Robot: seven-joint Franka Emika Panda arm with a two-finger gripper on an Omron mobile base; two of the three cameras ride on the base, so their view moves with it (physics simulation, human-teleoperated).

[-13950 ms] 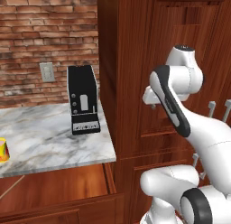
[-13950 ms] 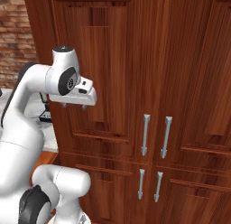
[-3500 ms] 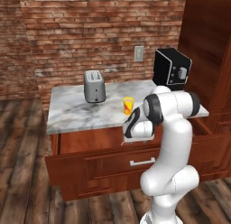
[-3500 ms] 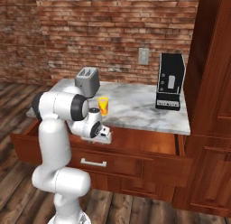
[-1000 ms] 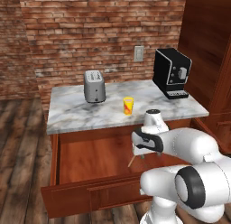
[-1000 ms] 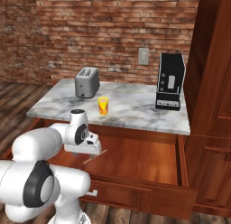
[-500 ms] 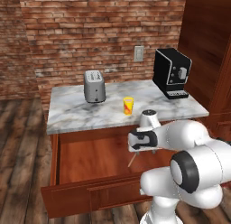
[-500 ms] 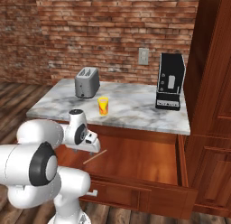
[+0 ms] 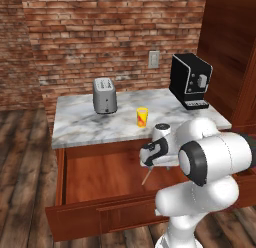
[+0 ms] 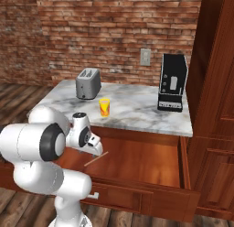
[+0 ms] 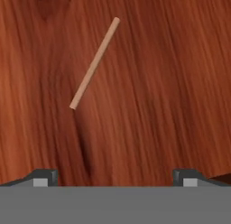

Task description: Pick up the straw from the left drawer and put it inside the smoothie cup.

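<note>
While flat on the floor of the pulled-out left drawer (image 9: pixel 95 179), straw (image 11: pixel 94 63) lying aslant, free of any grip; pincer (image 11: pixel 113 177) poised just above, jaws spread wide; smoothie cup (image 9: pixel 142 117) upright on marble worktop (image 9: pixel 80 127), near toaster (image 9: pixel 105 95).

The left drawer (image 9: pixel 100 212) stands pulled wide open under the bench, a broad, shallow reddish-brown box with a bare wooden floor. The straw (image 11: pixel 94 63), a thin, straight, pale tan stick, lies flat on that floor below me, slanted across the grain, nearer the drawer's front edge than its back, and it also shows in my right base view (image 10: pixel 96 159). The smoothie cup (image 9: pixel 142 117), small, yellow and tapered with a red-orange mark on its side, stands upright on the bench near its front edge, about midway along.
</note>
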